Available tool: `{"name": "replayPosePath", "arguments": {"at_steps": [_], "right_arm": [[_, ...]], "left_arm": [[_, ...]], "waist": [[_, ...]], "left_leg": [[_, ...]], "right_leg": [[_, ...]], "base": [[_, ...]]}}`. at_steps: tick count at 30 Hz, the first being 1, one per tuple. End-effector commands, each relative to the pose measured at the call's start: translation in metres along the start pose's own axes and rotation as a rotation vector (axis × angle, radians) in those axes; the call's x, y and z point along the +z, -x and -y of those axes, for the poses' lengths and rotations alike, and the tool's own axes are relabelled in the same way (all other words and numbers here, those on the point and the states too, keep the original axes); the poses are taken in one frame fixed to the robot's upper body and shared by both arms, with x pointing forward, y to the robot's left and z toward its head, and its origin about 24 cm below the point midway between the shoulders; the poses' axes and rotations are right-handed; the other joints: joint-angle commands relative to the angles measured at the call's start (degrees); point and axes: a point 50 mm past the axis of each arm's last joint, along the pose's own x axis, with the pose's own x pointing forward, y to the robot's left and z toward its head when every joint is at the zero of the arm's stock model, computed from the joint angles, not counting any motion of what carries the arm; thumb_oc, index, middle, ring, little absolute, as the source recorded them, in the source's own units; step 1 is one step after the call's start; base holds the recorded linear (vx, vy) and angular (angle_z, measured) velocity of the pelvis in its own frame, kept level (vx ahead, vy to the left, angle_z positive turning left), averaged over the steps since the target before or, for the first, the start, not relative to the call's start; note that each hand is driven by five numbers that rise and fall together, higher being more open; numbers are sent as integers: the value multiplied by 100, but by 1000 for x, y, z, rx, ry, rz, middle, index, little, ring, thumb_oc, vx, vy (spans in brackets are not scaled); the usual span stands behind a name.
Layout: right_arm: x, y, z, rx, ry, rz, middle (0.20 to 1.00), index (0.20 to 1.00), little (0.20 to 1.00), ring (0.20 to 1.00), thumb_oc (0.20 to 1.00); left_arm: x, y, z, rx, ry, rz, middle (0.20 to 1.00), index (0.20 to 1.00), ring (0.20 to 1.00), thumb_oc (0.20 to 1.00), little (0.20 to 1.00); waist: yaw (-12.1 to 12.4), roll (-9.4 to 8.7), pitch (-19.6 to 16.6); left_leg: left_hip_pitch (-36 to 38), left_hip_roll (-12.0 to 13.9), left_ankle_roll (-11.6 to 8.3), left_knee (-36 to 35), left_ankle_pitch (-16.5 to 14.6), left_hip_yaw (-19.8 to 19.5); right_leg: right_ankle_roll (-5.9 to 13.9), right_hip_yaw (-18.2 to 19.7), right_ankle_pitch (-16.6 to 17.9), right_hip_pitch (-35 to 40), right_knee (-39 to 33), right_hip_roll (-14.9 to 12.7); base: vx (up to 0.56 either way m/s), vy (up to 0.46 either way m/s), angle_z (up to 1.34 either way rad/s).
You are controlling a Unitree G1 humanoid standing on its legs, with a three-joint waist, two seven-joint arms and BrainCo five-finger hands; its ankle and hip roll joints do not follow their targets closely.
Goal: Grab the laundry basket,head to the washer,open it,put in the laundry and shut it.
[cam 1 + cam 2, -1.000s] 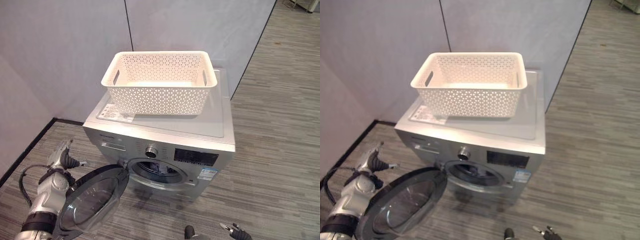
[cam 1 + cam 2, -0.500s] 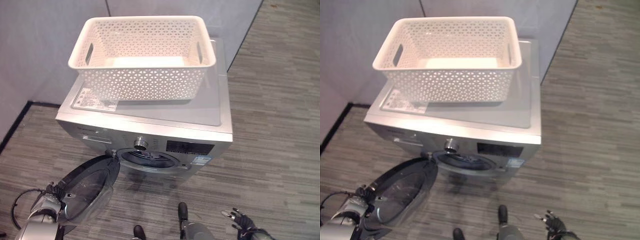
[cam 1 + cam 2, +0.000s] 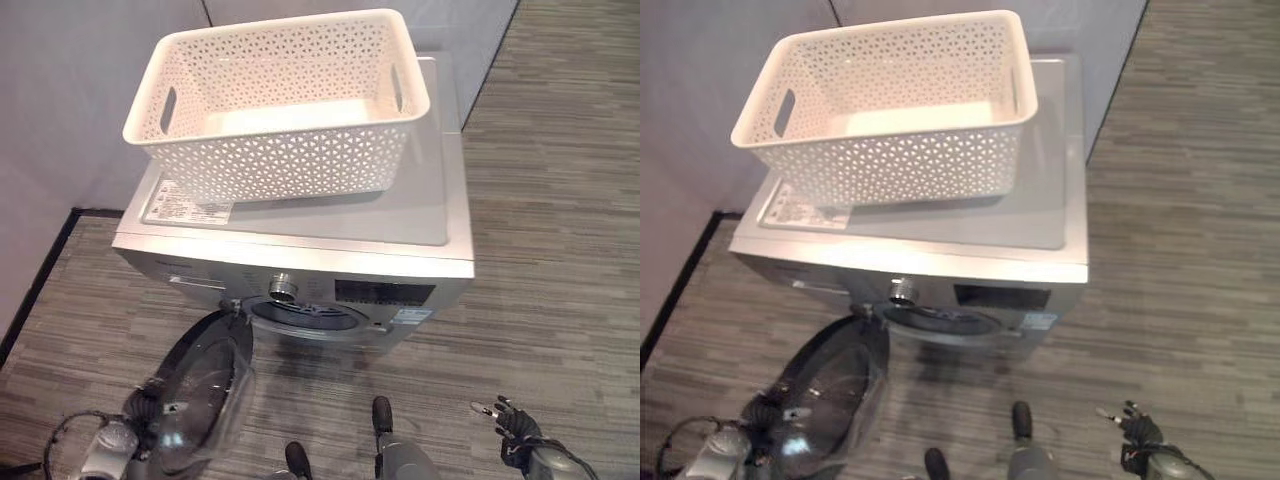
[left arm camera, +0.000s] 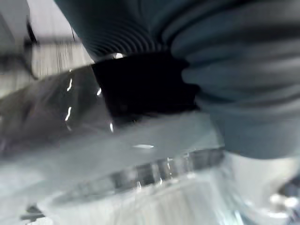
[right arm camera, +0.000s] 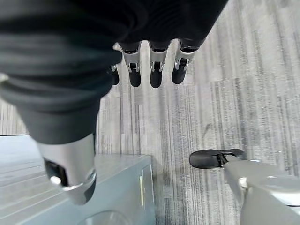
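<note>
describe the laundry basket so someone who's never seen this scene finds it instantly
Find the silver front-loading washer standing against the grey wall panels, its round glass door swung open low at the front. The laundry basket sits on its flat top, toward the left and back. It is the one cream-white thing there: rectangular, lattice-pierced walls, a slot handle at each end.

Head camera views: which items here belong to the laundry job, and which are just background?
Belongs to the job:
- laundry basket, standing on top of the washer
- washer
- washer door, swung open
- left hand, at the door's outer edge
- right hand, holding nothing

Just there:
- grey partition walls
- striped floor
</note>
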Motion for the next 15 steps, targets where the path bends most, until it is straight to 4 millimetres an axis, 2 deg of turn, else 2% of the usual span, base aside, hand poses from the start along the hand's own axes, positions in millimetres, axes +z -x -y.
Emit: {"name": "replayPosePath", "arguments": {"at_steps": [1, 4, 6, 7, 8, 10, 11, 12, 14, 15], "right_arm": [[10, -3, 10, -46, -33, 34, 1000, 1000, 1000, 1000, 1000], [6, -4, 11, -63, -17, 0, 1000, 1000, 1000, 1000, 1000], [4, -5, 11, -76, -21, -13, 1000, 1000, 1000, 1000, 1000], [2, -4, 11, -82, -28, -14, 1000, 1000, 1000, 1000, 1000], [3, -4, 11, -83, -28, -14, 1000, 1000, 1000, 1000, 1000], [2, -4, 11, -89, -29, -10, 1000, 1000, 1000, 1000, 1000], [2, -4, 11, -95, -37, 0, 1000, 1000, 1000, 1000, 1000], [2, -4, 11, -96, -37, 0, 1000, 1000, 1000, 1000, 1000], [4, -4, 11, -102, -49, 10, 1000, 1000, 1000, 1000, 1000], [4, -4, 11, -108, -66, 14, 1000, 1000, 1000, 1000, 1000]], "left_arm": [[-9, 9, 102, -421, 46, -39, 1000, 1000, 1000, 1000, 1000], [2, 11, 113, -459, 41, 4, 1000, 1000, 1000, 1000, 1000], [9, 10, 115, -458, 35, 29, 1000, 1000, 1000, 1000, 1000], [20, 8, 114, -448, 24, 67, 1000, 1000, 1000, 1000, 1000], [20, 8, 114, -448, 24, 67, 1000, 1000, 1000, 1000, 1000], [36, 6, 113, -442, 17, 126, 1000, 1000, 1000, 1000, 1000], [56, 4, 109, -421, 21, 191, 1000, 1000, 1000, 1000, 1000], [56, 4, 109, -421, 21, 191, 1000, 1000, 1000, 1000, 1000], [73, 2, 105, -400, 38, 252, 1000, 1000, 1000, 1000, 1000], [91, 2, 100, -378, 62, 311, 1000, 1000, 1000, 1000, 1000]], "waist": [[-86, -257, -147], [-72, -202, -200], [-69, -175, -247], [-90, -143, -283], [-89, -142, -282], [-117, -120, -323], [-163, -109, -349], [-159, -109, -346], [-192, -108, -362], [-221, -104, -390]], "left_leg": [[180, 301, -135, 183, -73, -21], [300, 324, -156, 116, -39, -38], [346, 342, -183, 79, -6, -9], [374, 357, -206, 57, 9, 22], [376, 358, -206, 57, 9, 22], [417, 386, -240, 39, 30, 73], [437, 412, -270, 34, 59, 133], [439, 413, -271, 34, 59, 136], [431, 428, -281, 34, 82, 174], [394, 437, -300, 34, 89, 248]], "right_leg": [[273, -44, -428, 206, 56, -167], [258, -78, -501, 310, 56, -131], [250, -108, -534, 333, 56, -111], [242, -124, -570, 350, 56, -91], [241, -123, -570, 351, 56, -90], [239, -121, -608, 370, 56, -61], [236, -101, -628, 373, 56, -41], [236, -98, -628, 373, 56, -40], [242, -78, -622, 353, 56, -28], [255, -44, -601, 284, 56, -16]], "base": [[89, -61, 10], [88, -87, 5], [58, -77, 4], [23, -39, -5], [39, -65, -4], [38, -75, -2], [36, -72, -1], [37, -65, 0], [24, -61, -5], [21, -60, -12]]}}
